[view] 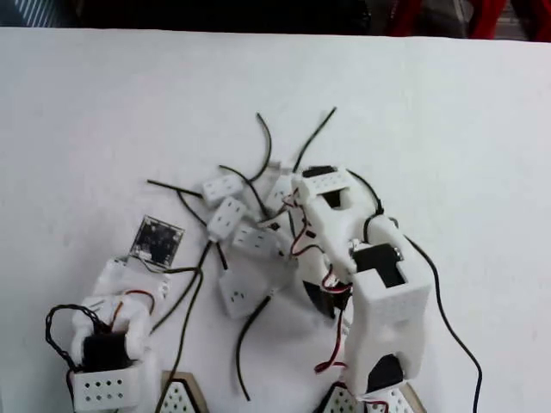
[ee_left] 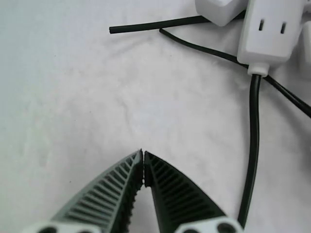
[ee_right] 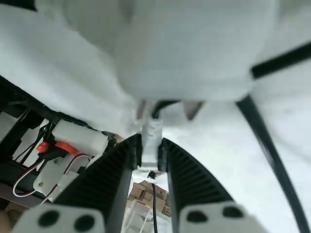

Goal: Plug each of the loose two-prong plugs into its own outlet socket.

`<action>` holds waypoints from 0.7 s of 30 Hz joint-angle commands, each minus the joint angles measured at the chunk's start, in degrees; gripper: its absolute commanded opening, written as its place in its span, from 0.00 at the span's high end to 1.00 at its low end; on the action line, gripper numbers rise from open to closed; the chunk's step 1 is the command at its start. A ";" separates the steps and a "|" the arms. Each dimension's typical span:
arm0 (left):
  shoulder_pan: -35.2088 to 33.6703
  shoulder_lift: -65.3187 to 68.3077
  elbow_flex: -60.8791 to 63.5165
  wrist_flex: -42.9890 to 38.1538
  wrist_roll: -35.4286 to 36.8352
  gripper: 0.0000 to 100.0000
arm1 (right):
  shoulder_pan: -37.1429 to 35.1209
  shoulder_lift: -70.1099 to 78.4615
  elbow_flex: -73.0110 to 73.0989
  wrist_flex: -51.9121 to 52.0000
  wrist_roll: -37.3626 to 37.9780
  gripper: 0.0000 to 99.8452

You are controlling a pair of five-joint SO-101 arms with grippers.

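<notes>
While left fingers point(ee_left: 112, 194) sit pressed together above the table point(ee_left: 73, 97), right fingers point(ee_right: 189, 179) pinch a plug point(ee_right: 149, 138).

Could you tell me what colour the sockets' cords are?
Black; a cord shows best in the left wrist view.

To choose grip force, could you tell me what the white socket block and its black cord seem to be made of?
Socket block: likely hard moulded plastic, smooth, slightly glossy, crisp slots. Cord: probably rubbery sheathing, faint sheen, bending in gentle curves.
</notes>
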 commanded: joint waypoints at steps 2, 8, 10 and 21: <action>-0.66 -0.48 -0.44 -0.97 -0.70 0.97 | -0.13 -9.45 1.14 1.54 0.18 0.98; -0.66 -0.48 -0.44 -0.97 -0.70 0.97 | 0.13 -26.95 6.24 1.54 0.18 0.98; -0.66 -0.48 -0.44 -0.97 -0.70 0.97 | 0.22 -34.07 7.82 1.54 0.18 0.98; -0.66 -0.48 -0.44 -0.97 -0.70 0.97 | -0.13 -69.32 9.58 1.27 -5.10 0.98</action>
